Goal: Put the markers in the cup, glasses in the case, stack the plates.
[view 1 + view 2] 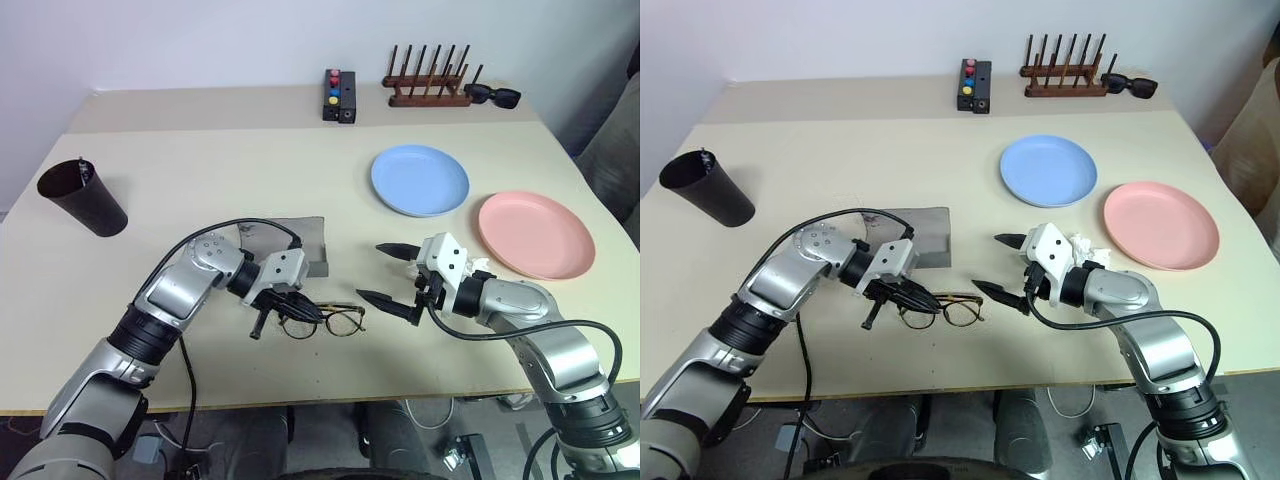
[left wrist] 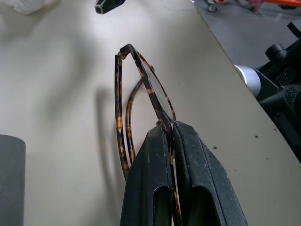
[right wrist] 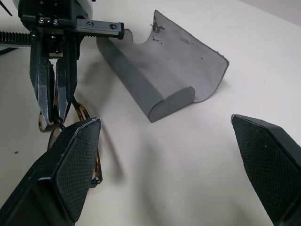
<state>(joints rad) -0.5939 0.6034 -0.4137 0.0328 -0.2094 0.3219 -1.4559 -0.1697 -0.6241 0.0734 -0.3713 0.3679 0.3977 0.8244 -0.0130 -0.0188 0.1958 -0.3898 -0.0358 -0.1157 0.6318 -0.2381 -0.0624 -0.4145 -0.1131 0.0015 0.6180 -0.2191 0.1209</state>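
The glasses (image 1: pixel 340 321), thin tortoiseshell frames with clear lenses, are toward the table's front edge, and my left gripper (image 1: pixel 283 303) is shut on their frame at one lens (image 2: pixel 143 80). The grey case (image 1: pixel 305 245) lies open just behind them. To their right my right gripper (image 1: pixel 372 272) stands open with nothing between its fingers, pointing toward the case (image 3: pixel 160 70). The dark cup (image 1: pixel 85 198) stands at the far left, and a thin dark tip pokes above its rim. The light blue plate (image 1: pixel 420 180) and the pink plate (image 1: pixel 536 235) lie side by side on the right, apart.
At the back stand a small black box with coloured buttons (image 1: pixel 339 96), a wooden peg rack (image 1: pixel 428 88) and black sunglasses (image 1: pixel 492 96). A white crumpled bit (image 1: pixel 1078 243) lies by my right wrist. The table's front edge runs some way in front of the glasses.
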